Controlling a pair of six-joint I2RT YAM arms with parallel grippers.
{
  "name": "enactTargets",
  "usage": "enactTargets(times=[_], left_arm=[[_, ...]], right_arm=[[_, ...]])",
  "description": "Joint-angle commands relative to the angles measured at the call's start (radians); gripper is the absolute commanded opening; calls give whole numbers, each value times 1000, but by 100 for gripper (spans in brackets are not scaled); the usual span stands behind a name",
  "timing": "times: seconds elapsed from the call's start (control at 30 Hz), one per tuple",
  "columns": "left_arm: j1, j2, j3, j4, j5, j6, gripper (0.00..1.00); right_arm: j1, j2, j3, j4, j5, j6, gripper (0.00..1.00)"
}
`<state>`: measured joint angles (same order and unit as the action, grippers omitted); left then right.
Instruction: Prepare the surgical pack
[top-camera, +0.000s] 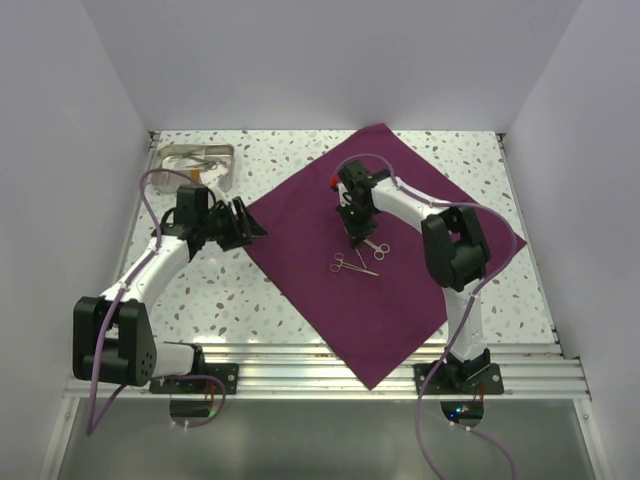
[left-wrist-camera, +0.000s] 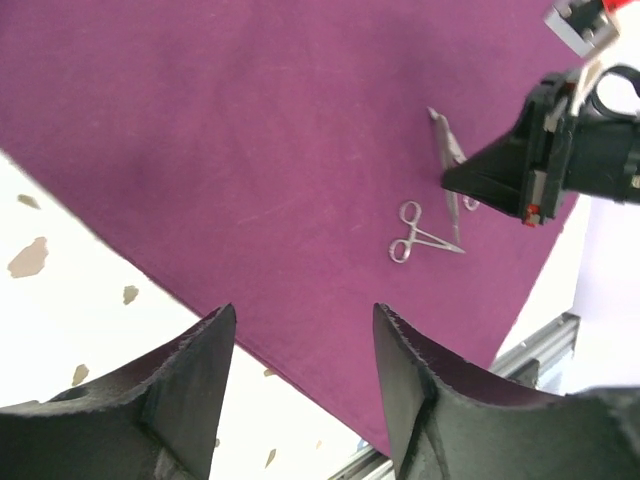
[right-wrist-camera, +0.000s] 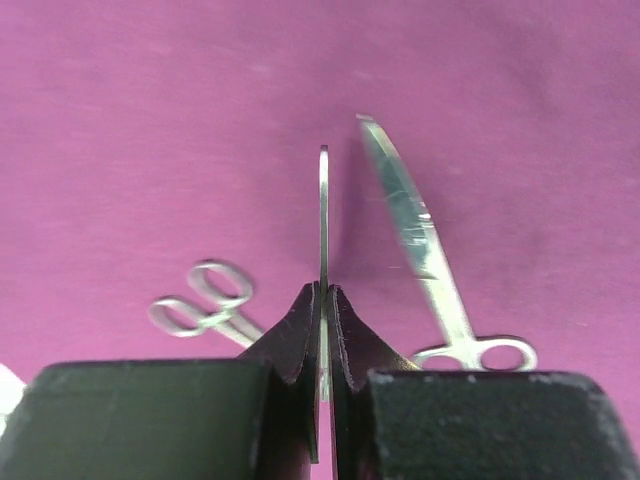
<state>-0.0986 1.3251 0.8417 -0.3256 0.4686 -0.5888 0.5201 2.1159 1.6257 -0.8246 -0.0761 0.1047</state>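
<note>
Tools over smooth purple cloth (top-camera: 380, 300): right tool (right-wrist-camera: 323, 292) nose-down, pinching thin steel strip (right-wrist-camera: 323, 200); left tool (left-wrist-camera: 303, 315) raised, gaping empty.

Legible text, labels, brands, numbers, signs: none found in any of the three views. Cloth (top-camera: 310, 240): plain surface, no print or tag readable.
</note>
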Motion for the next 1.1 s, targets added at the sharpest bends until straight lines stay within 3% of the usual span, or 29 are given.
enactTargets(times=[0.0,0.17,0.27,0.4,0.8,0.9,0.93,1.0,1.07], left_arm=[[-18,-43,7,91,121,20,62],[-82,-52,-67,357,274,-75,65],[-156,-17,-81,454,329,-164,65],[-251,-1,-96,506,303,-224,64],[-297,36,-115,617,271,-333,53],[-296,48,-121,663,269,-361,35],[-296,54,-121,671,268,-365,19],[-294,77,-109,675,259,-376,2],[-277,92,-98,672,239,-382,0]], right_arm=[[-2,-101,59,-7,-135,42,0],[-3,-178,-2,129,-550,176,0],[-3,-230,-105,420,-672,409,0],[0,-284,-181,628,-715,651,0],[1,-335,-254,778,-810,768,0],[3,-332,-262,792,-837,777,0],[3,-329,-260,797,-841,779,0],[1,-315,-245,783,-840,779,0],[-6,-306,-222,709,-779,765,17]])
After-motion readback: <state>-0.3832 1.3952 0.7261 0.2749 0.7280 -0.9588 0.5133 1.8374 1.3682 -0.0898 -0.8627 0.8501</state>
